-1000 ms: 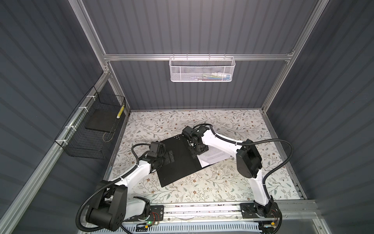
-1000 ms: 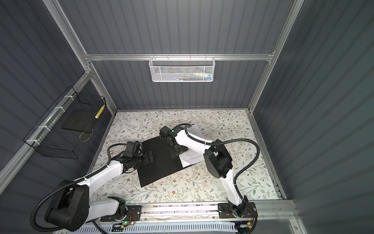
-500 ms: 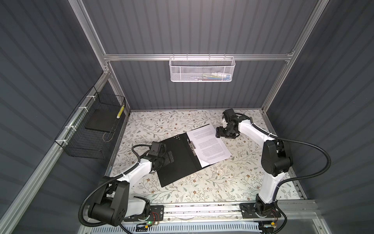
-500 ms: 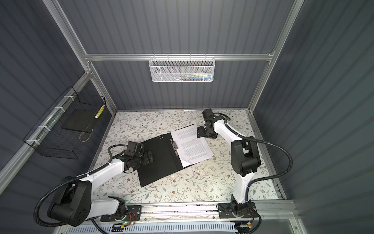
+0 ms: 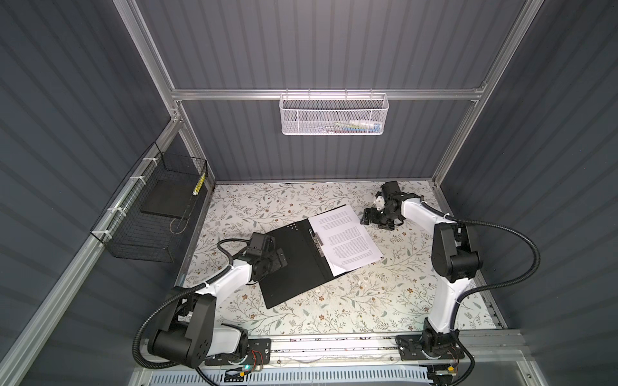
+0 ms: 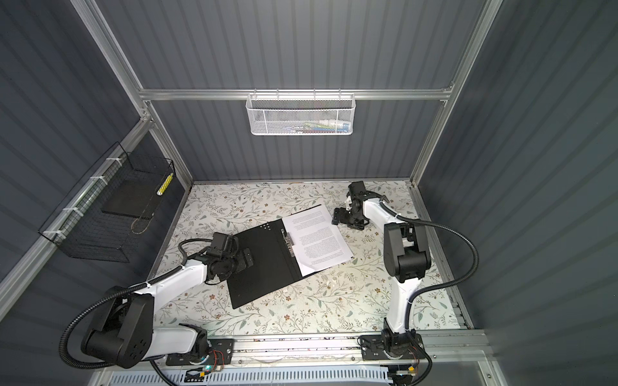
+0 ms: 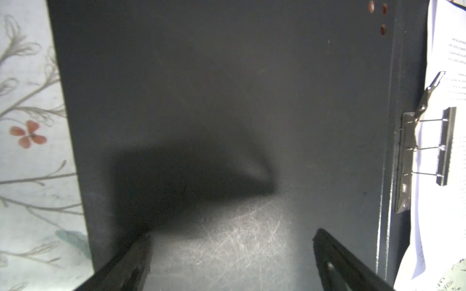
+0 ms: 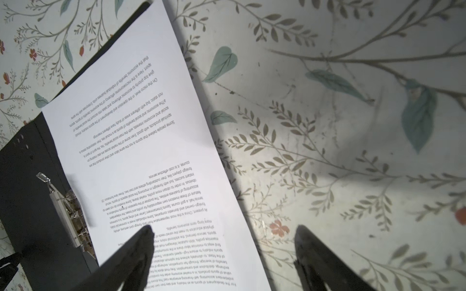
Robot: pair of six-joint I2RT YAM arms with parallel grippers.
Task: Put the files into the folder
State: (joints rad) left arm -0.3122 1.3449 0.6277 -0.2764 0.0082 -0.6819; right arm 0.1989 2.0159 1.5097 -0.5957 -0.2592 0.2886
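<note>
Files (image 5: 344, 240) hide most of the 3 o'clock half of the open black folder (image 5: 294, 264), the right pincer (image 5: 366, 219) spread empty near their 1 o'clock, the left pincer (image 5: 282, 260) gaping empty over its 9 o'clock cover.

print on the files (image 8: 151, 151), "Some people believe that sports", "At present, China"

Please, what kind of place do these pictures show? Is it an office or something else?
Probably a robot test booth, not an office: dark grey ribbed wall panels in an aluminium frame enclose a flower-patterned tabletop, with the white-and-black left arm and right arm bolted to its front rail.
</note>
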